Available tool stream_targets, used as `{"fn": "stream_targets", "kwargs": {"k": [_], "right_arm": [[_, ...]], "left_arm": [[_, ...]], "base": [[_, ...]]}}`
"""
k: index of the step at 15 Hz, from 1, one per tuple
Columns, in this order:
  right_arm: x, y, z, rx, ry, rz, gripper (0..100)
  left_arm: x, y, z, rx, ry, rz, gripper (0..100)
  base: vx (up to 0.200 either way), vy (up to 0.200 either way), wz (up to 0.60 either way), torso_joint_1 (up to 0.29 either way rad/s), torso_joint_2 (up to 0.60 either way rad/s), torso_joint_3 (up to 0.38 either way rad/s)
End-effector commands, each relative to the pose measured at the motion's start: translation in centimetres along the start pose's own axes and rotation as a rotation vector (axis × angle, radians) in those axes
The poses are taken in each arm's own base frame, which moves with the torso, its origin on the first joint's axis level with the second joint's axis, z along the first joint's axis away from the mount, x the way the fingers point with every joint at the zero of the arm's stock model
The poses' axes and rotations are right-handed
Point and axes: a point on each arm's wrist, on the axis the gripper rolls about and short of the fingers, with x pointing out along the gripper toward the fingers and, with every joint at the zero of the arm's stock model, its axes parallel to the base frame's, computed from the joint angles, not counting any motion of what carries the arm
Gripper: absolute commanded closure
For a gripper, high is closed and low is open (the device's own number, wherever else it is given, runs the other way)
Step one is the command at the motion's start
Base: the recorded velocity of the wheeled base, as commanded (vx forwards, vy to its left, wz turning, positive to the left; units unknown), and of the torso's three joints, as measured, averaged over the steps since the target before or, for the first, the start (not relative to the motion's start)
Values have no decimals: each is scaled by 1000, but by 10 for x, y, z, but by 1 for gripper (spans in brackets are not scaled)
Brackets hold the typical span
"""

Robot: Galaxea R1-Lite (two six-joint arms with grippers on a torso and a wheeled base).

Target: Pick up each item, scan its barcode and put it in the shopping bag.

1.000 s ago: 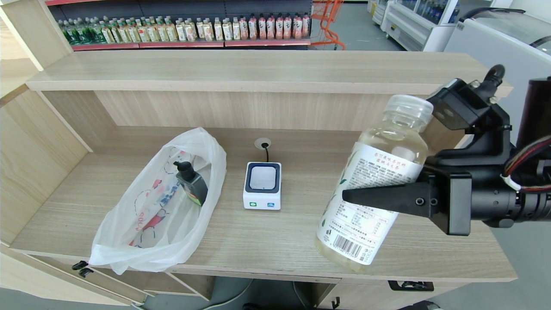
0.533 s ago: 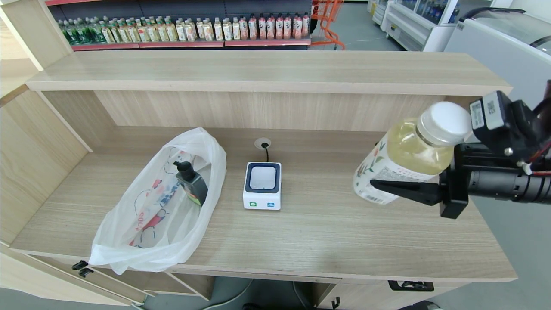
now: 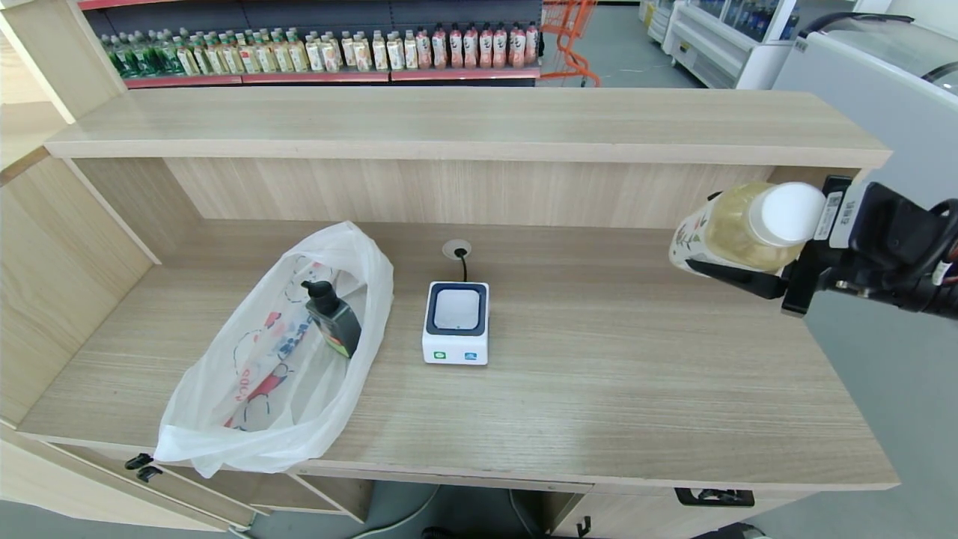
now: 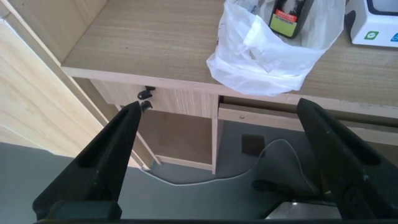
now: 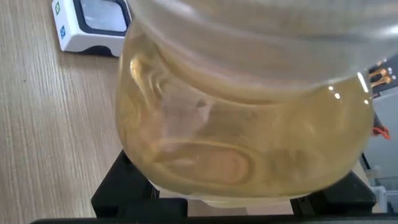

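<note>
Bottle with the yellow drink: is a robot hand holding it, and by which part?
Yes. The right gripper holds the bottle by its labelled middle, cap free. The left gripper is open, holding nothing.

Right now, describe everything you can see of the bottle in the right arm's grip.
The clear plastic bottle of pale yellow drink has a white cap and a white flower-printed label around its lower body. Capped, it is held roughly upright in the air, cap leaning to the right, above the right end of the light wooden counter. Only the right tool touches it, shut on its sides.
</note>
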Motion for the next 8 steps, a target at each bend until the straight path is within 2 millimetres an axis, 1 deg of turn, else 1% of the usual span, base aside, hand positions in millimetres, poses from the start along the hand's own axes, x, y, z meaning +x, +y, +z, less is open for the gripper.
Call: {"fn": "stream_targets", "kwargs": {"k": [1, 3, 8], "right_arm": [[6, 3, -6, 12, 4, 18, 100], [9, 6, -7, 18, -2, 30, 100], [15, 10, -7, 32, -59, 74, 100]], "left_arm": [[0, 0, 0, 1, 0, 0, 0], [0, 0, 0, -3, 0, 0, 0], [0, 0, 0, -3, 0, 0, 0]], "base": [[0, 0, 0, 0, 0, 0], [0, 0, 0, 0, 0, 0], [0, 200, 0, 3, 1, 2]]}}
